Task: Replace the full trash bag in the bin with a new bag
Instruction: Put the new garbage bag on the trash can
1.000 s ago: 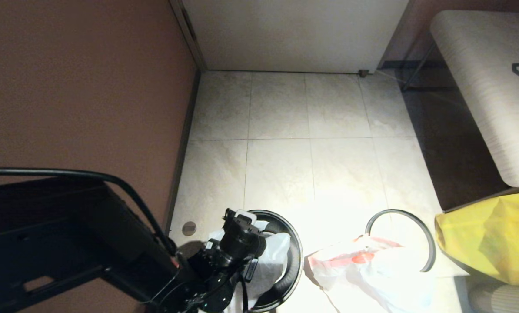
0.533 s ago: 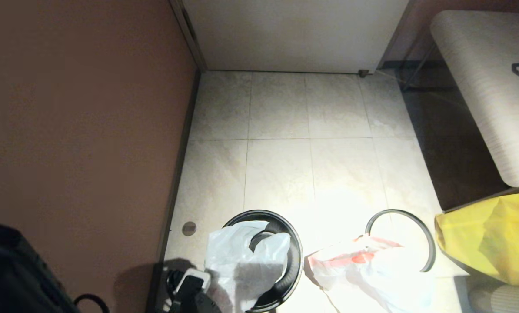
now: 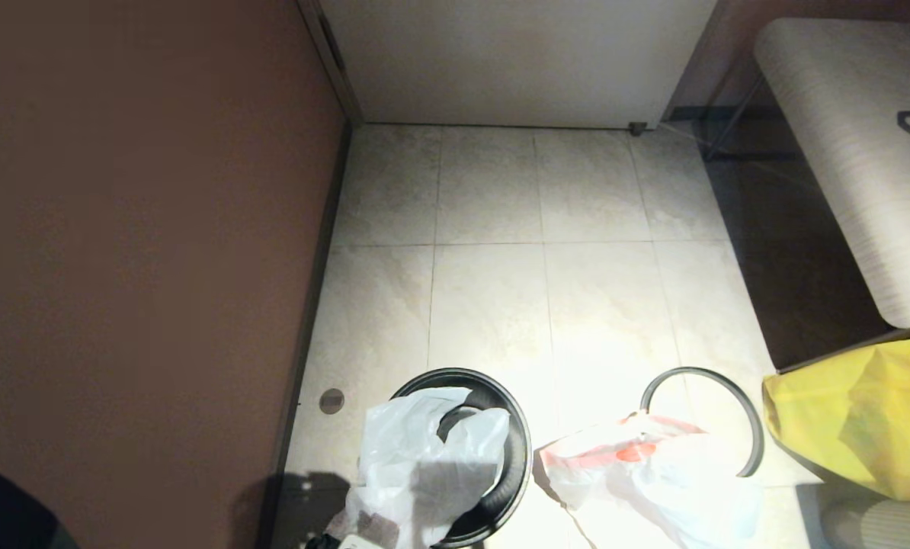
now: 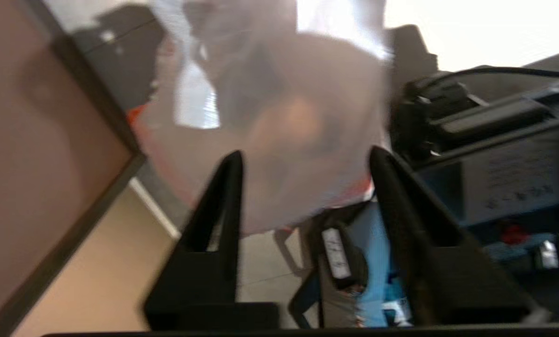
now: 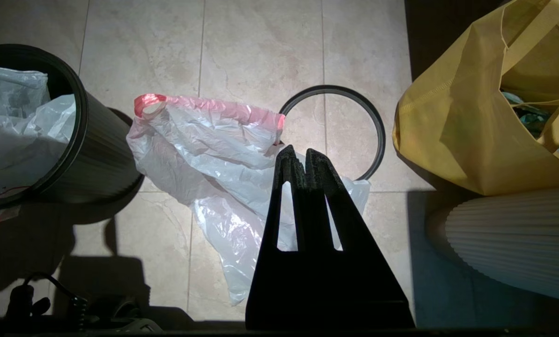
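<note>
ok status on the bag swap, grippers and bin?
Left gripper open, low beside the bin, holding nothing. Right gripper shut, empty, above the red-trimmed bag on the floor. White bag half in the bin; grey hoop off, lying on the tiles.

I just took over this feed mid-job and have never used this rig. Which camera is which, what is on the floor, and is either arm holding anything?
The wide picture comes from the robot's head, looking down at a tiled floor; the other two come from cameras on each wrist, behind the fingers.

On the floor stands the black bin with a white bag draped over its near rim and hanging partly outside. Beside it lies a loose white bag with a red drawstring, partly over a grey hoop lying flat on the tiles. Further right sits a yellow bag.

The left gripper is low by the bin, open, with the translucent bag in front of its fingers; it grips nothing. The right gripper hovers above the loose bag and hoop, fingers shut, holding nothing.
</note>
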